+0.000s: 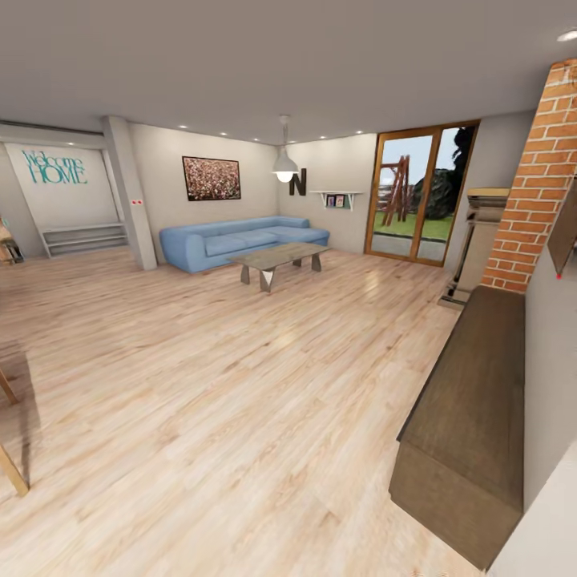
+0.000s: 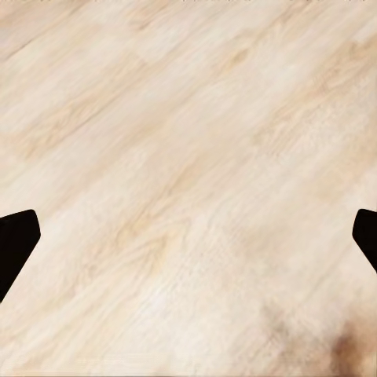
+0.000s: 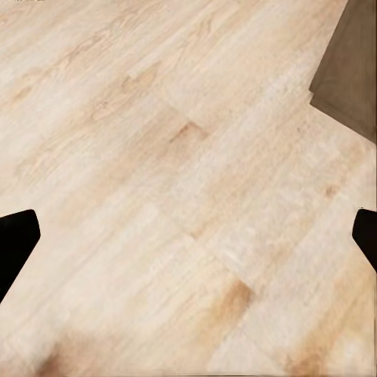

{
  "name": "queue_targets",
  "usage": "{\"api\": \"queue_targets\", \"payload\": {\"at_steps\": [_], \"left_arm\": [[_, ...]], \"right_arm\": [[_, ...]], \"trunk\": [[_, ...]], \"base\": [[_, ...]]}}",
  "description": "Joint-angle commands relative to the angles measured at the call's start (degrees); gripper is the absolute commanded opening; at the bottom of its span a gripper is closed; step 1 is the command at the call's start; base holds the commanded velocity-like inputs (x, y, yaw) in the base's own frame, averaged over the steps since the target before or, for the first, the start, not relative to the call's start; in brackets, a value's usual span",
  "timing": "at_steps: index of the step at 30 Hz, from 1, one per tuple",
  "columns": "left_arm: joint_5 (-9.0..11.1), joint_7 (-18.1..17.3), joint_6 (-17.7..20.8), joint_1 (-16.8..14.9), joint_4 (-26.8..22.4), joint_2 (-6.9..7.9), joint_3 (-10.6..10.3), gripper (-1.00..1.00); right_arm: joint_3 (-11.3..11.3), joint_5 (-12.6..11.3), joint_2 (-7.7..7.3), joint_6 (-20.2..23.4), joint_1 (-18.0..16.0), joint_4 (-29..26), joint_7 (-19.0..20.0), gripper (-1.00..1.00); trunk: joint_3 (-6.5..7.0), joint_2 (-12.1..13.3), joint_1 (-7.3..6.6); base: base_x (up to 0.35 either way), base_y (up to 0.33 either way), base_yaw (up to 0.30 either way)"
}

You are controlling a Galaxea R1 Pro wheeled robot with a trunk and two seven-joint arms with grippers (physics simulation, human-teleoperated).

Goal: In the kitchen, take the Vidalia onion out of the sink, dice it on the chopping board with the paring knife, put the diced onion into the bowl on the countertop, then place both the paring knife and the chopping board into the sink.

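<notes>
Brown cabinet near right over wood floor, blue sofa far back; left gripper and right gripper spread wide, empty; no kitchen things visible, likely transit, next find sink.

"Welcome HOME" in teal on far wall (big "N" letter by lamp).
</notes>
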Motion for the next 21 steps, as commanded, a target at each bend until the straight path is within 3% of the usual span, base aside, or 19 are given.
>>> {"api": "queue_targets", "payload": {"at_steps": [1, 7, 21], "left_arm": [[0.1, 0.0, -0.1, 0.0, 0.0, 0.01, 0.5, 1.0], [0.1, 0.0, -0.2, 0.0, 0.2, -0.09, 2.3, 1.0], [0.1, -0.3, -0.2, 0.0, 2.5, -1.09, 2.6, 1.0]], "right_arm": [[0.0, 0.0, 0.01, -0.2, 0.0, 0.0, -0.1, 1.0], [0.0, 0.0, 0.03, -0.1, 0.0, 0.0, -0.3, 1.0], [-0.4, 0.0, -0.12, -0.1, 0.0, 0.1, -0.3, 1.0]], "trunk": [[-0.05, 0.0, 0.0], [-0.05, 0.0, 0.0], [-0.05, 0.0, 0.0]], "base": [[0.0, 0.0, -0.251], [0.0, 0.0, -0.264], [0.0, 0.0, -0.27]]}}
